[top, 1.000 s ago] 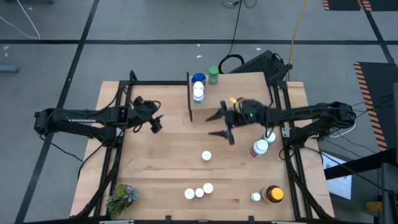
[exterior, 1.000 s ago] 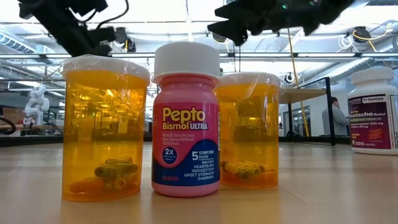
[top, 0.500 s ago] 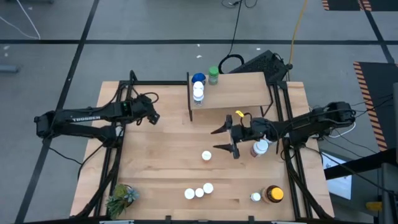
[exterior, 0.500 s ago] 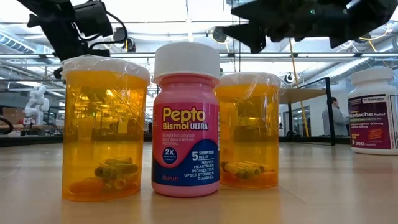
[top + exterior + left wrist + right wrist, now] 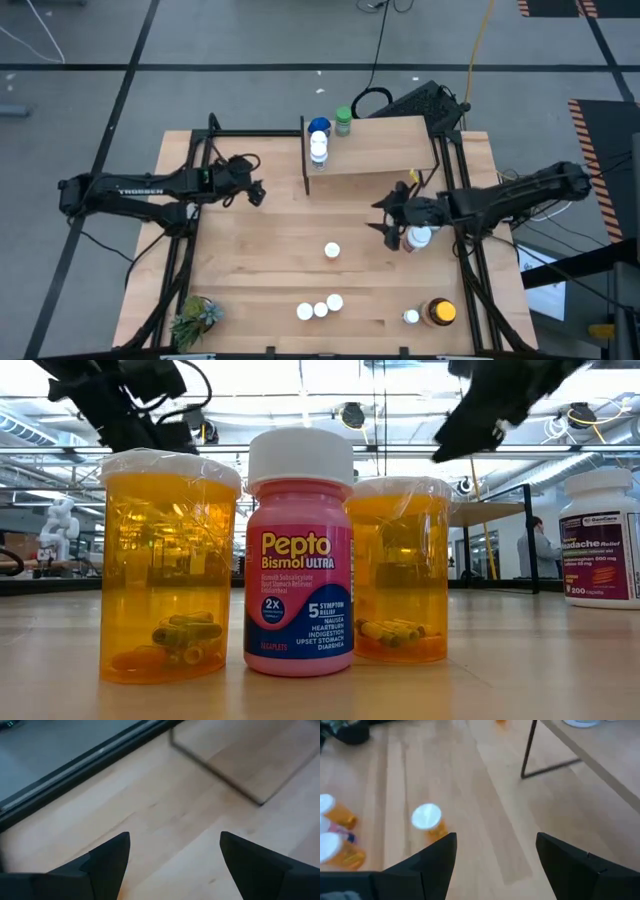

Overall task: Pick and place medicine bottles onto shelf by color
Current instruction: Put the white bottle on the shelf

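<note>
Your right pincer point(image 5: 391, 222) hangs above the light wooden worktop point(image 5: 260, 260), in front of the raised light-wood shelf on thin black legs point(image 5: 385, 145), with its two dark fingers point(image 5: 432, 862) spread wide and nothing between them. Just beside it stands a white-capped bottle point(image 5: 418, 237) near the worktop's right edge. In the right wrist view a lone orange bottle with a white cap point(image 5: 428, 820) stands on the bare wood ahead of the fingers.

Your left pincer point(image 5: 255, 193) hovers over the worktop left of the shelf, its fingers point(image 5: 107, 862) also wide apart and empty.

On the shelf's left end you have a blue-capped bottle point(image 5: 319, 126), a green-capped bottle point(image 5: 343, 119) and two white-capped ones point(image 5: 318, 148) close together. Near the front edge, three white-capped bottles point(image 5: 320, 307) cluster: two orange, and a pink Pepto Bismol bottle point(image 5: 299, 555) between them. An amber jar with a yellow lid point(image 5: 440, 313) sits at the front right, a small white bottle point(image 5: 411, 317) touching it. A small green plant point(image 5: 195, 318) sits at the front left corner.
</note>
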